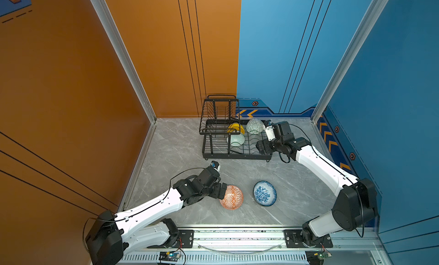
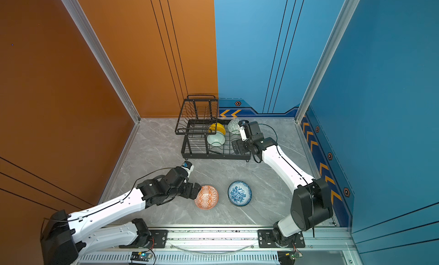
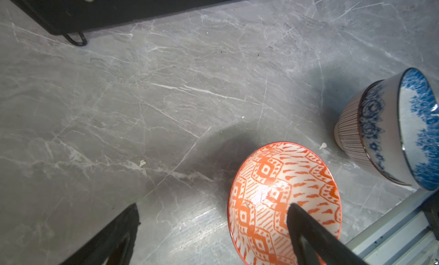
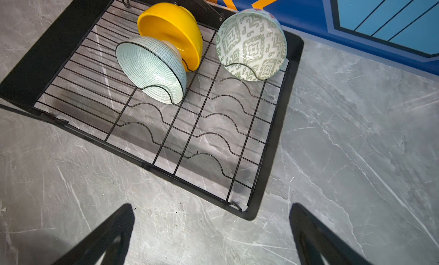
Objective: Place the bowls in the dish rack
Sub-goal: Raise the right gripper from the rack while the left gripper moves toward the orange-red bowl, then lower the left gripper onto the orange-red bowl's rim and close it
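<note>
On the grey marble-look tabletop [image 1: 175,142], toward the back wall, stands the black wire dish rack [image 1: 237,156]. Three bowls sit on edge in its lower tray: a plain yellow bowl [image 4: 175,28], a pale mint ringed bowl [image 4: 149,68] leaning against it in the next curved slot, and a grey-green geometric bowl [image 4: 251,45] in the neighbouring row at the rack's far corner. Nearer the front, an orange diamond-patterned bowl [image 1: 231,197] and a blue-and-white floral bowl [image 1: 264,193] sit on the tabletop, near each other but apart. The floral bowl's outer wall shows fine reddish stripes below a blue band; whether that is a second bowl nested under it I cannot tell. The left arm lies low, its forearm stretched toward the middle. The left pincer [image 3: 213,206] has its jaws wide apart at the orange bowl's rim, one finger [image 3: 308,230] over the patterned inside and the other above bare tabletop, gripping nothing. The right arm folds at a raised elbow and reaches back to the rack's right end. The right pincer [image 4: 211,205] is spread and empty just beside the rack's corner. A small white mark on its black wrist housing is too small to read.
</note>
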### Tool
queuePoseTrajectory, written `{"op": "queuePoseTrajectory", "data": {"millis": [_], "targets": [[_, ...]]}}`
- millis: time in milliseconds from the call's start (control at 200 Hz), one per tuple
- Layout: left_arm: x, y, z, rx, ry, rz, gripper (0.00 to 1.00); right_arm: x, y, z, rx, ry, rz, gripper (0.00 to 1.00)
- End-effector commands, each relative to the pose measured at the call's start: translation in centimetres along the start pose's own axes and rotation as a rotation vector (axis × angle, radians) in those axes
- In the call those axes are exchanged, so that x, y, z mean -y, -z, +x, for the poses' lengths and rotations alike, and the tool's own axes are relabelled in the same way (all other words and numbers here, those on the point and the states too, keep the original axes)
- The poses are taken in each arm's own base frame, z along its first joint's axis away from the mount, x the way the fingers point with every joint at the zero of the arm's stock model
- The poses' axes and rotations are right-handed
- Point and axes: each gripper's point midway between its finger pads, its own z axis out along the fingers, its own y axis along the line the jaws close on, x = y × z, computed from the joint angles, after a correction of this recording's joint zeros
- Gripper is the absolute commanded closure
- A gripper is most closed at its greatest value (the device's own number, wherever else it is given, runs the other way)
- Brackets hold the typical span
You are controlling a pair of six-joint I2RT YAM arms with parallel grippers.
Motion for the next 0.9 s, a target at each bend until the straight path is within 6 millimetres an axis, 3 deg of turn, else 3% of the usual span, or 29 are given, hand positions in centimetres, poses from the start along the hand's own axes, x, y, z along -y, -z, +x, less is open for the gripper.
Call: {"op": "queuePoseTrajectory", "data": {"millis": [0, 451, 621, 641, 736, 896], "targets": [[1.1, -1.1, 1.2, -0.015, 0.052, 0.051, 0.02, -0.2, 0.7, -0.7, 0.021, -0.025, -0.011, 0.00], [2.5, -3.7, 4.1, -0.117, 0.075, 0.066, 0.01, 0.0, -0.5, 0.0, 0.000, -0.017, 0.005, 0.00], [2.5, -4.3, 4.6, -0.147, 0.079, 0.059, 0.12, 0.1, -0.8, 0.1, -0.004, -0.014, 0.008, 0.00], [2.6, -4.3, 4.6, -0.149, 0.078, 0.058, 0.18, 0.1, -0.9, 0.1, -0.005, -0.014, 0.008, 0.00], [2.9, -4.6, 4.4, -0.150, 0.078, 0.065, 0.28, 0.1, -1.0, 0.2, -0.010, -0.014, 0.008, 0.00], [3.4, -5.2, 4.5, -0.177, 0.066, 0.079, 0.37, 0.2, -1.1, 0.4, -0.013, -0.016, 0.010, 0.00]]}}
